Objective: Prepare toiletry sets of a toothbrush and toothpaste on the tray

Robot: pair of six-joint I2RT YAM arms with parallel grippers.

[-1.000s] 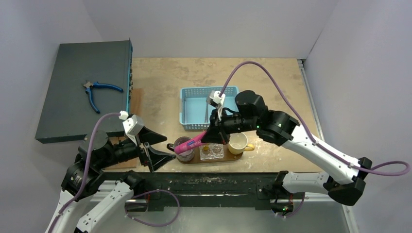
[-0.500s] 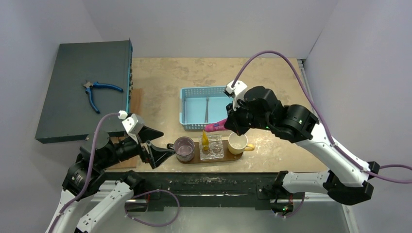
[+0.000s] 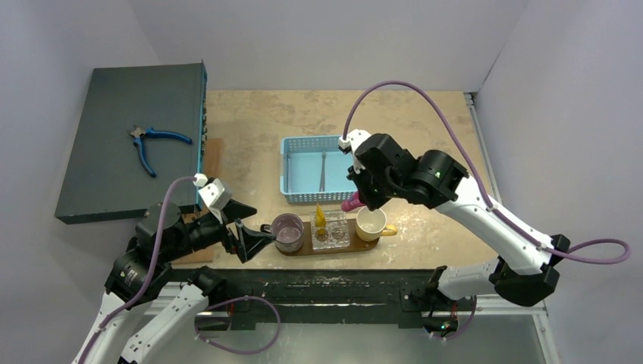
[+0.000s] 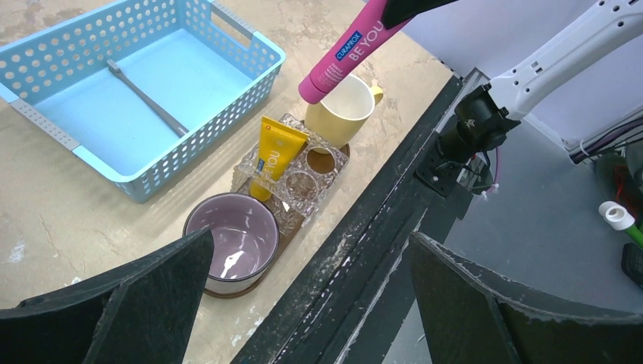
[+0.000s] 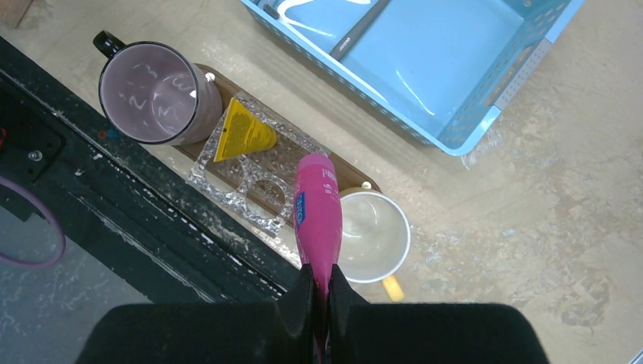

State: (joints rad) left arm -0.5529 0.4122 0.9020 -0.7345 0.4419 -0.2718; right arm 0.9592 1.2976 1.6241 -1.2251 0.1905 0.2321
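The right gripper [image 5: 318, 294] is clenched on the flat crimped end of the magenta-pink toothpaste tube [image 5: 317, 216], which hangs tilted from the jaws with its cap end lowest. Directly under that cap lie the near end of a clear holder with round holes [image 5: 261, 193] and, just beside it, a cream mug [image 5: 371, 235]. The left wrist view shows the tube in the air, touching neither. Both stand on the dark brown wooden tray [image 3: 305, 249].

Farther along the holder from this gripper, the yellow toothpaste tube [image 5: 239, 133] stands cap-down in a hole. Past it, a purple mug [image 5: 155, 91] sits at the tray's far end.

Beyond the tray from the right gripper is the blue mesh basket [image 5: 425, 121], with the slim toothbrush [image 5: 364, 26] lying flat inside.

The left gripper [image 3: 254, 227] is released, its jaws spread wide and holding nothing. It is held high, just beside the purple mug's end of the tray, and faces along the tray.
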